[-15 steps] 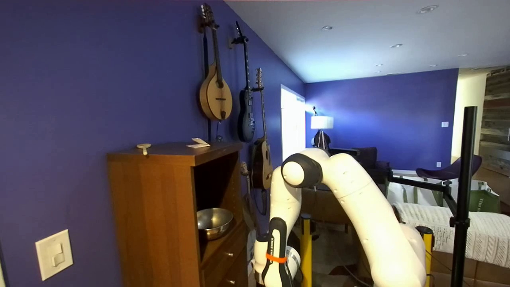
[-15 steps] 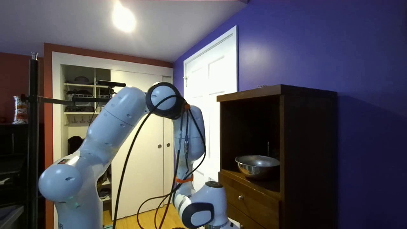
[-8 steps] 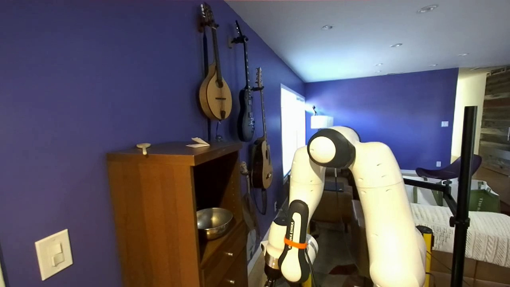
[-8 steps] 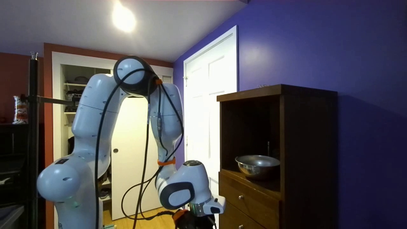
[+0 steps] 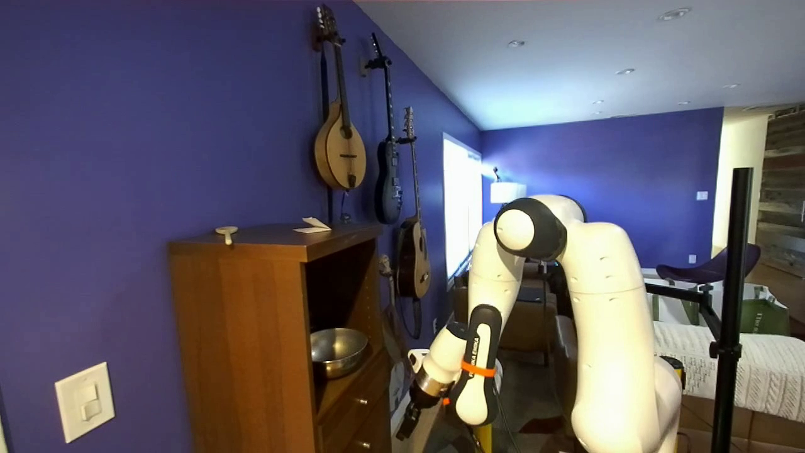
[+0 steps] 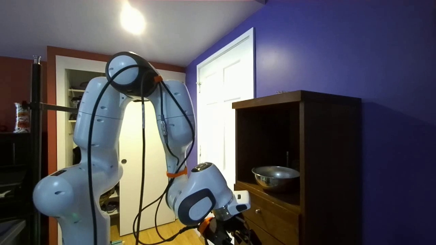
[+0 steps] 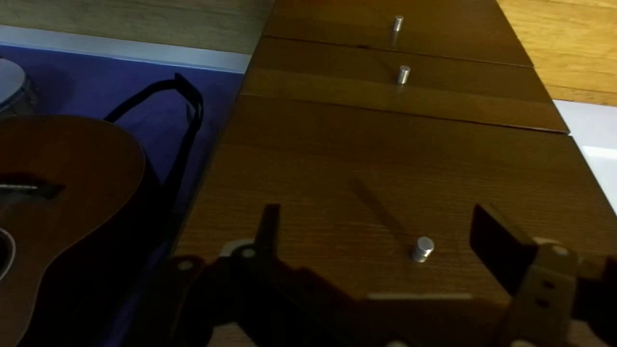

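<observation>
Gripper (image 7: 377, 224): jaws spread apart, I see.
Silver knob (image 7: 423, 249): juts outward, long axis square to the wooden drawer front (image 7: 313, 166).

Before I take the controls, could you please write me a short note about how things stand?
Gripper: open, nothing seen in its grasp.
Things: the nearest knob shows between the jaws in the wrist view; the metal bowl sits in the cabinet, above the drawer fronts.
Done: the gripper is near the drawer fronts, jaws apart.
Left: no grip on the knob yet; the drawer fronts in view look closed.
</observation>
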Robot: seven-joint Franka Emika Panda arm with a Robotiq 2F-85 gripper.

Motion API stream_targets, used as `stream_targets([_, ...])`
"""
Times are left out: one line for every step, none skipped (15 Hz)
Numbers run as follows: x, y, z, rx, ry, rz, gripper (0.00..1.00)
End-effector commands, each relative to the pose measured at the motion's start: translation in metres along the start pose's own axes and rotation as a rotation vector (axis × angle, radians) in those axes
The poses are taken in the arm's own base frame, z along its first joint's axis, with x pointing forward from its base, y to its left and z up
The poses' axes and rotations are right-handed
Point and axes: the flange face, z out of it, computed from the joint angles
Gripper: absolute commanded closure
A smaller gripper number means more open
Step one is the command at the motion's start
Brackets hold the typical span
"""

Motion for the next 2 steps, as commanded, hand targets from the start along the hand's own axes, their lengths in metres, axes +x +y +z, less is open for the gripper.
stream_targets([-0.0006, 0.0017, -0.0007, -0.001, 0.004, -0.001, 0.00])
stream_targets([-0.0002, 0.0014, -0.0009, 0.000, 0.007, -0.003, 0.00])
